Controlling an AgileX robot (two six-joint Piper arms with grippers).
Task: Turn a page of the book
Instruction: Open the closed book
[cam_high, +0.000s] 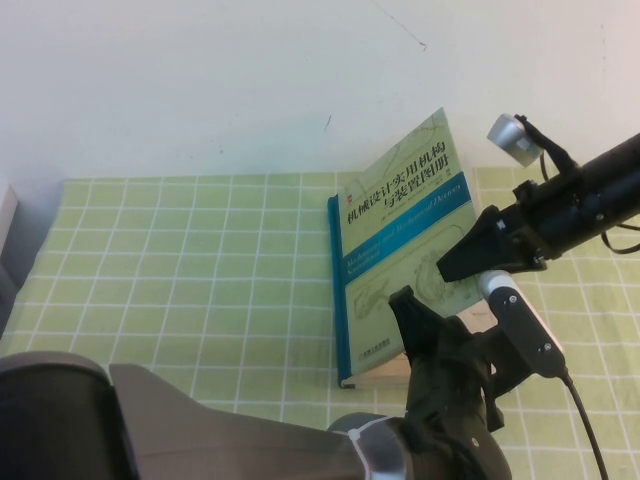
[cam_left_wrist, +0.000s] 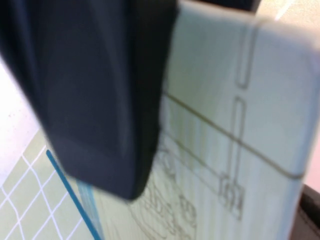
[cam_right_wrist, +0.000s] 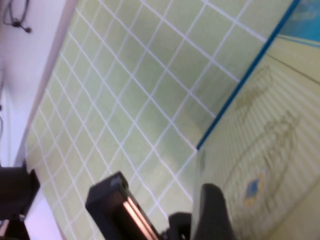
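Note:
The book (cam_high: 372, 300) lies on the green checked cloth with its teal spine to the left. Its front leaf, the page (cam_high: 400, 215), is raised at the right edge, printed face up; the inner face is hidden. My left gripper is shut on the page's near edge, by the right corner; one finger (cam_right_wrist: 210, 215) lies across the page (cam_right_wrist: 265, 150). My right gripper is at the book's right side, open. In the right wrist view its fingers (cam_left_wrist: 100, 100) stand far apart with the cloth between them.
The green checked cloth (cam_high: 180, 280) stretches left of the book. A white wall (cam_high: 250, 80) stands close behind. A grey object (cam_high: 6, 230) sits at the far left edge. The left arm's dark body (cam_high: 150, 430) fills the near edge.

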